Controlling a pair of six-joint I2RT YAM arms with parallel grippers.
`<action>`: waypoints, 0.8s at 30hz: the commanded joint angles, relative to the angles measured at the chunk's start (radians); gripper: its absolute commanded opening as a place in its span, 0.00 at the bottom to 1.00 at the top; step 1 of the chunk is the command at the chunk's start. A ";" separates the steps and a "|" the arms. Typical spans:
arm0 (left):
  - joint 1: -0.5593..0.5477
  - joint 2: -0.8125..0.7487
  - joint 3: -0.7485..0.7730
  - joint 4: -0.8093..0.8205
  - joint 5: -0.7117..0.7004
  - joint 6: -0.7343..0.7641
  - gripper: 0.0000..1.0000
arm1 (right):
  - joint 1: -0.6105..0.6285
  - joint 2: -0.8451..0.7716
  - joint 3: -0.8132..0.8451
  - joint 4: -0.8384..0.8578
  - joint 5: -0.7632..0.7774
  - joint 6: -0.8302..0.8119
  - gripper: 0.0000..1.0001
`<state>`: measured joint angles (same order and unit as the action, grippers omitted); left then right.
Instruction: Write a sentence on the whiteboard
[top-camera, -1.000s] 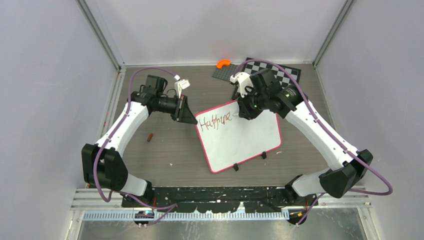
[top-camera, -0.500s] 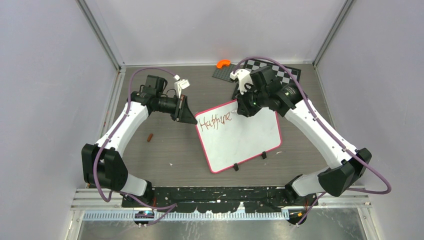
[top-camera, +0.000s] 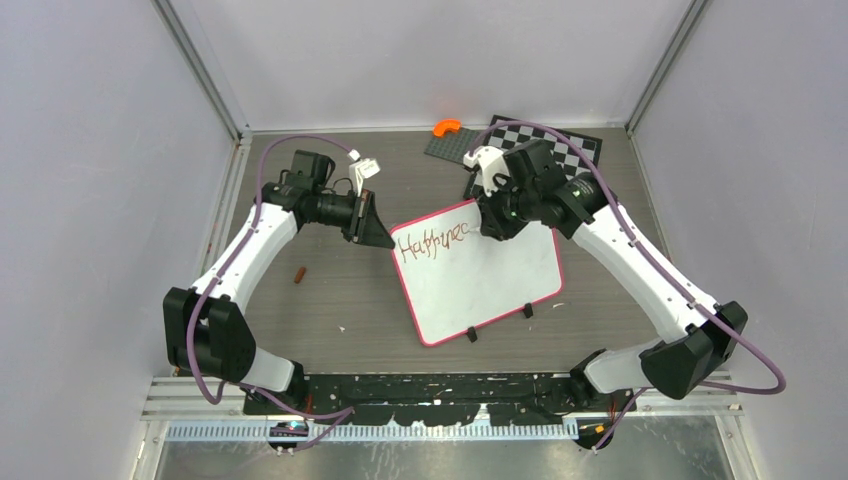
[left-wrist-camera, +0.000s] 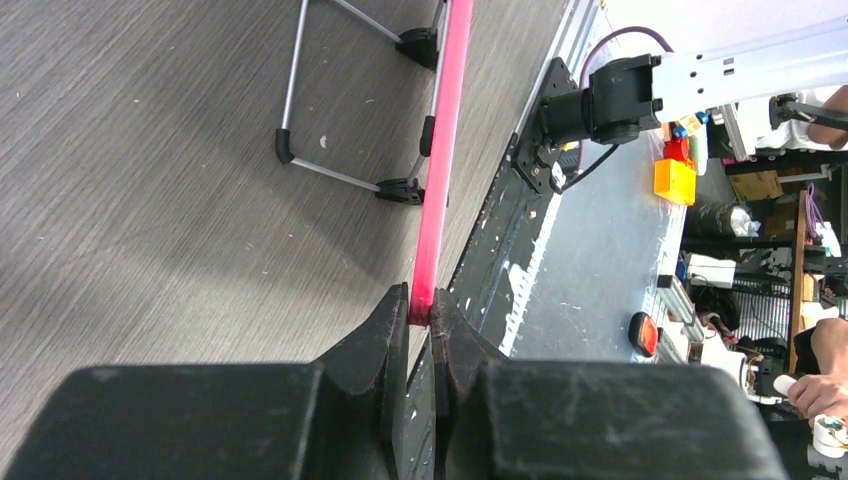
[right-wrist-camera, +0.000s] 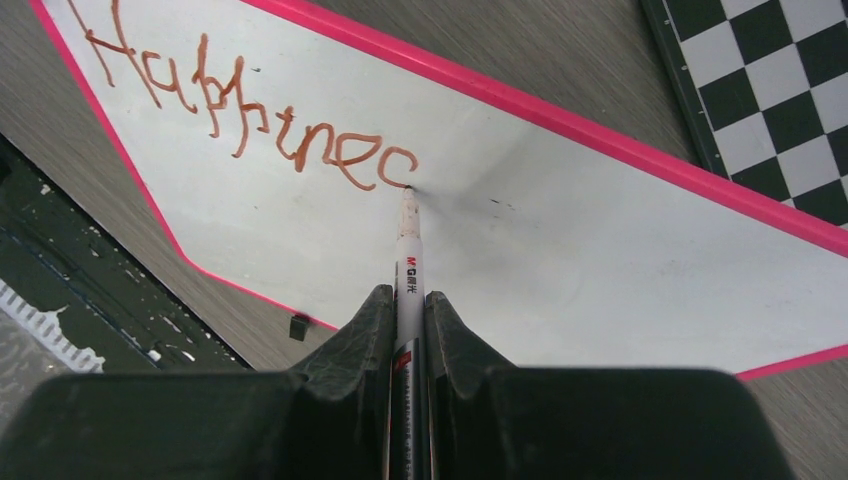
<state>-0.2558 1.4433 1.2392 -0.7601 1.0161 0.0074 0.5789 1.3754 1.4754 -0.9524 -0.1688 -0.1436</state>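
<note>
Now the flat white whiteboard with a thin pink-red frame (top-camera: 490, 285) lies askew at the middle of the grey wood-grain counter (top-camera: 330, 290), between the two arms. The left hand (left-wrist-camera: 420, 310) is clamped on the frame at the board's far-left corner, the pink edge pinched between its black fingers (left-wrist-camera: 385, 330). The right hand (right-wrist-camera: 405, 300) is closed on a slim white marker pen (right-wrist-camera: 408, 250) that points forward from between its fingers. The pen's tip touches the board just at the end of the last letter.

So far the sentence (right-wrist-camera: 250, 110) is one line of red-brown handwriting along the board's far edge, reading roughly "Happinec". It starts near the left hand's corner and ends under the right hand (top-camera: 492, 225).

A black-and-white checkered chessboard (top-camera: 570, 150) lies beyond the right hand, with a small orange curved piece (top-camera: 446, 127) beside it.
</note>
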 joint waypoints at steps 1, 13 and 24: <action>-0.005 -0.016 0.016 -0.007 0.047 -0.011 0.00 | -0.021 -0.043 0.001 0.006 0.035 -0.025 0.00; -0.005 -0.013 0.020 -0.005 0.046 -0.010 0.00 | 0.020 -0.005 -0.021 0.002 -0.042 0.002 0.00; -0.005 -0.013 0.019 -0.007 0.050 -0.011 0.00 | -0.009 -0.053 0.032 -0.016 -0.052 0.009 0.00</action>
<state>-0.2562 1.4433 1.2392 -0.7601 1.0176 0.0074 0.6022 1.3781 1.4590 -0.9741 -0.2165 -0.1436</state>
